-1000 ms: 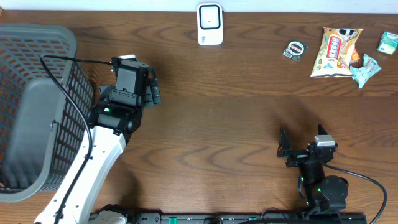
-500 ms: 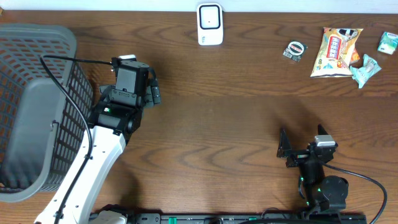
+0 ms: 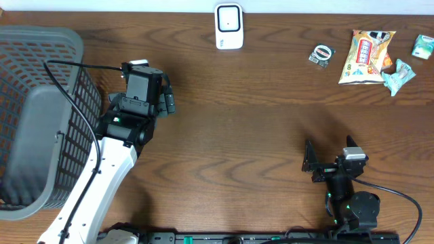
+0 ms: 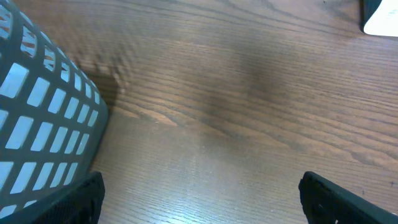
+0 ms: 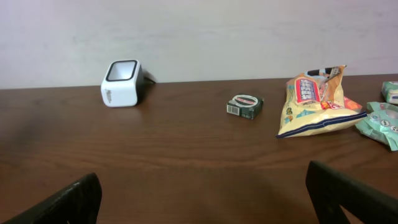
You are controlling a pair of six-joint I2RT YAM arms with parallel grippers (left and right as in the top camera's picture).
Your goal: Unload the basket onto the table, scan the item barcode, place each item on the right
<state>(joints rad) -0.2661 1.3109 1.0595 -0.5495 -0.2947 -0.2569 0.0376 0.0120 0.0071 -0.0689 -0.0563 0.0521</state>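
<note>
Nothing is shifting since the earlier frame: both arms are sitting exactly where they were, and every item is lying in the same spot.

I am seeing the left gripper (image 3: 165, 99) hovering over the table (image 3: 237, 135) just beside the grey mesh basket (image 3: 41, 115), with its fingers spread wide and nothing between them. Its wrist view is showing bare wood between the two fingertips and the basket wall at the left edge.

I am watching the right gripper (image 3: 330, 157) at the near right of the table, also fully spread and holding nothing. It is pointing toward the far edge.

Through the right wrist camera I am looking at the white scanner (image 5: 122, 83) standing at the far edge, by the wall. To its right, a small dark green box (image 5: 244, 106) is lying flat. Next to that, the yellow snack bag (image 5: 311, 99) is lying on the wood. Beyond the bag, teal packets (image 5: 385, 121) are resting at the far right corner, one of them touching the bag's edge.

All the items are lying well apart from both grippers and from the scanner. I cannot tell which one is meant for scanning, and no barcode is readable.
</note>
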